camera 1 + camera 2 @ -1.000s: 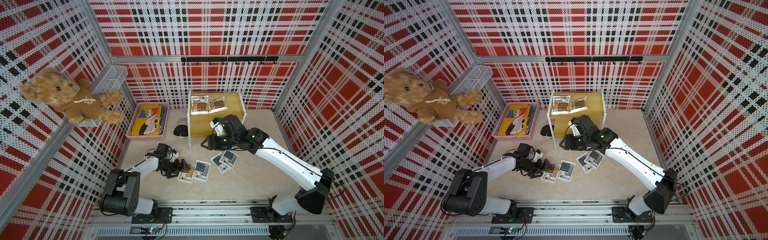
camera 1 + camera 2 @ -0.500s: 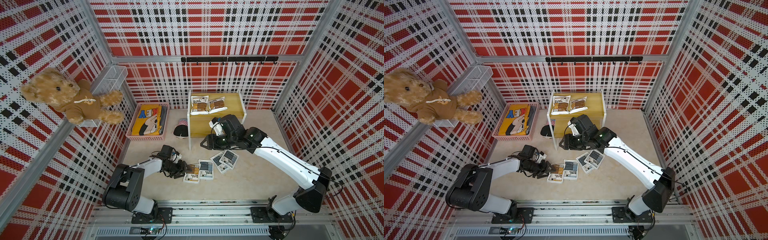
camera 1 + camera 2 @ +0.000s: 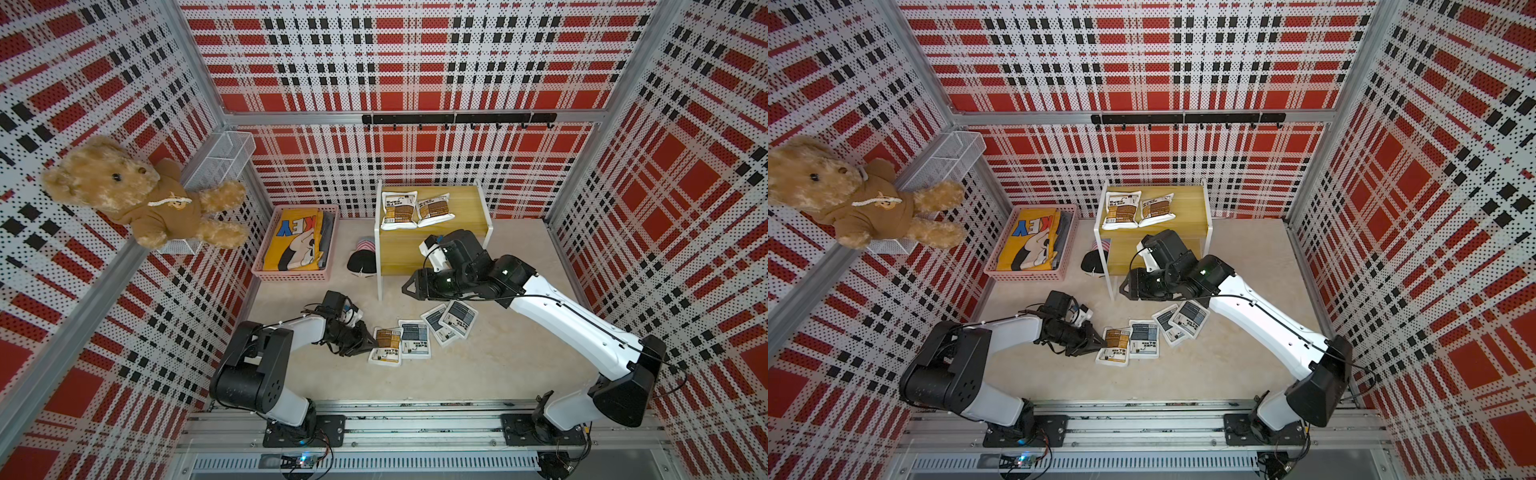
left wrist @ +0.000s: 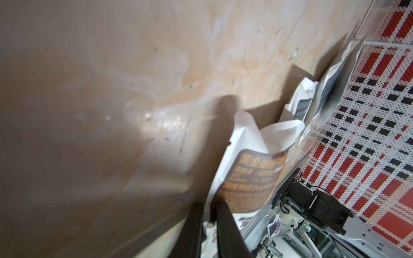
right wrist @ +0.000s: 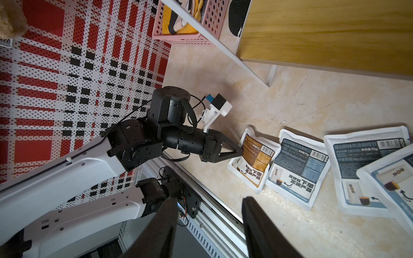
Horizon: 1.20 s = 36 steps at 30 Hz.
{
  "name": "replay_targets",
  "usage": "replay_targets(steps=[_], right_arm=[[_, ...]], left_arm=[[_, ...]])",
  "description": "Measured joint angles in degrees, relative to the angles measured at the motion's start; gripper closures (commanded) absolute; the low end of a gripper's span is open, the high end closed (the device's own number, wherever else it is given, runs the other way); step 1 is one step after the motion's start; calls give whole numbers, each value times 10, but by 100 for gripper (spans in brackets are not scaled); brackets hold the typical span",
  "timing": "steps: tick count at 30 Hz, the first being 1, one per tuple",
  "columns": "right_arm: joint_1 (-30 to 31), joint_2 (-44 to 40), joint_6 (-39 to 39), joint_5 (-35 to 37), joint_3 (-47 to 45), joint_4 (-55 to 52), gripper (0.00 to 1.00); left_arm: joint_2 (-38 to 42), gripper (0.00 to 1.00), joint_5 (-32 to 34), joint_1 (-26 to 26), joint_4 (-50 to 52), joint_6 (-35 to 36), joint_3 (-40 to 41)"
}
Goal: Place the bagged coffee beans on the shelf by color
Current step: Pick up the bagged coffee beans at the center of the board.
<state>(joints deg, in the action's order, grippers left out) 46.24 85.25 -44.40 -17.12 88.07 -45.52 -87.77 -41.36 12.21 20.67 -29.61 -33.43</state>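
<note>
- Your bags are flat, pillowy white pouches with crimped edges and printed label panels, and the film is slightly crinkled.
- The brown bag (image 3: 386,347) lies on the floor (image 3: 478,374), a beige, mottled, stone-like surface. It touches the nearest of three grey bags (image 3: 415,338), which lie in a loose row beside it. The two farthest of these overlap.
- Two more brown bags (image 3: 399,210) lie side by side on the top board of the shelf (image 3: 465,199), which is smooth yellow wood on thin white metal legs.
- Your left arm stretches out low from its base, with the forearm nearly level over the floor. The left gripper (image 3: 374,341) meets the brown bag's near edge.
- Its black wedge-shaped fingers (image 4: 223,223) are pinched together on that white edge. In the left wrist view the pouch curls up from the floor.
- Your right arm reaches forward with the wrist bent sideways. The right gripper (image 3: 409,286) hangs in the air beside the shelf's front leg, apart from the grey bags below.
- Its fingers (image 5: 257,223) stand spread with nothing between them.
</note>
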Motion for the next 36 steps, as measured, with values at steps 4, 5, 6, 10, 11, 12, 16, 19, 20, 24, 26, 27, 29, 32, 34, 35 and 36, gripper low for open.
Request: replay_targets(steps=[4,5,6,10,11,12,16,19,20,24,26,27,29,32,34,35,36], right_arm=[[0,-3,3,6,-4,-2,47],[0,-3,7,10,-4,-4,46],[1,-4,11,17,-4,-6,46],[12,-15,45,72,-5,-13,43],[20,-22,59,92,-9,-13,43],[30,-33,76,113,-17,-10,43],[86,-94,161,194,-88,26,43],[157,-152,257,257,-173,77,39],[179,-166,290,276,-198,89,39],[230,-172,396,333,-250,112,41],[247,-167,444,367,-267,120,42],[254,-165,465,380,-274,124,42],[269,-159,502,405,-282,127,42],[287,-146,551,432,-286,136,42],[295,-139,577,444,-287,140,42],[297,-138,588,448,-288,142,42],[298,-138,598,450,-289,142,42]], left_arm=[[10,96,-7,-5,4,-4,0],[15,97,-9,-7,6,-4,0],[21,98,-11,-9,7,-6,0],[46,100,-26,-17,12,-19,-7],[54,100,-32,-19,12,-22,-9],[62,100,-37,-23,12,-26,-11],[85,100,-60,-32,12,-41,-16],[96,100,-75,-31,12,-52,-17],[98,100,-79,-31,11,-58,-17],[99,100,-95,-24,-2,-84,-16],[99,100,-98,-16,-9,-97,-16],[99,100,-99,-13,-11,-102,-16],[99,100,-99,-2,-18,-119,-17],[102,100,-93,21,-40,-155,-22],[111,100,-92,40,-64,-190,-24],[116,100,-92,49,-76,-206,-26],[119,100,-92,56,-84,-219,-28]])
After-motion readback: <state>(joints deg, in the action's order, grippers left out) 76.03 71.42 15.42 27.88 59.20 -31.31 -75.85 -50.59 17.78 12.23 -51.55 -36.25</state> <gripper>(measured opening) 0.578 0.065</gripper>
